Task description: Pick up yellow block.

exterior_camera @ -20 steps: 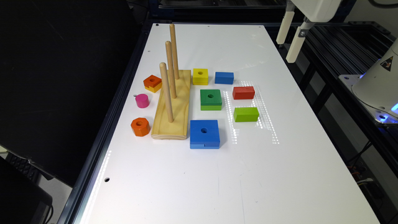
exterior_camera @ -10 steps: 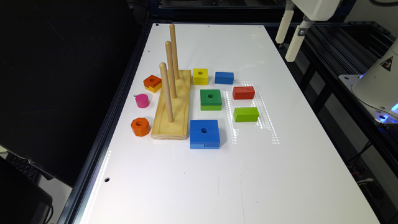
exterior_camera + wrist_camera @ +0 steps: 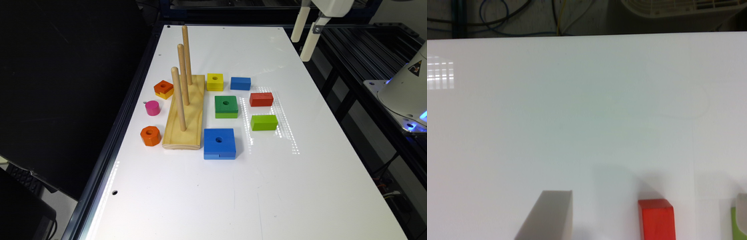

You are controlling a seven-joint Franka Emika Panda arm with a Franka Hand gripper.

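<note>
On the white table [image 3: 300, 186] lie nine loose blocks. Three are holed squares: one yellow block [image 3: 215, 81], one green square [image 3: 226, 106] and one blue square [image 3: 219, 143]. Three are plain bricks with no hole: one blue brick [image 3: 240, 83], one red brick [image 3: 261, 99] and one lime brick [image 3: 264, 122]. On the other side of the peg board [image 3: 185, 116] sit three more: one orange-topped block [image 3: 163, 89] with a yellow lower half, one pink cylinder [image 3: 152, 108] and one orange octagon [image 3: 150, 135].

The peg board is a pale wooden base carrying three upright pegs [image 3: 180, 75] in a row. No block is threaded on any peg, and nothing rests on the base.

The yellow block is yellow all over, square, with a round hole in the centre of its top face, and is the smallest of the three holed squares. It stands flat on the table just beside the far end of the peg board, with the blue brick near it on the exterior view's right and the green square nearer the camera.

The gripper [image 3: 305, 31] hangs high over the table's far edge at the exterior view's right, well apart from the yellow block and holding nothing. Its two pale fingers [image 3: 311, 41] stand apart, so it is wide.
</note>
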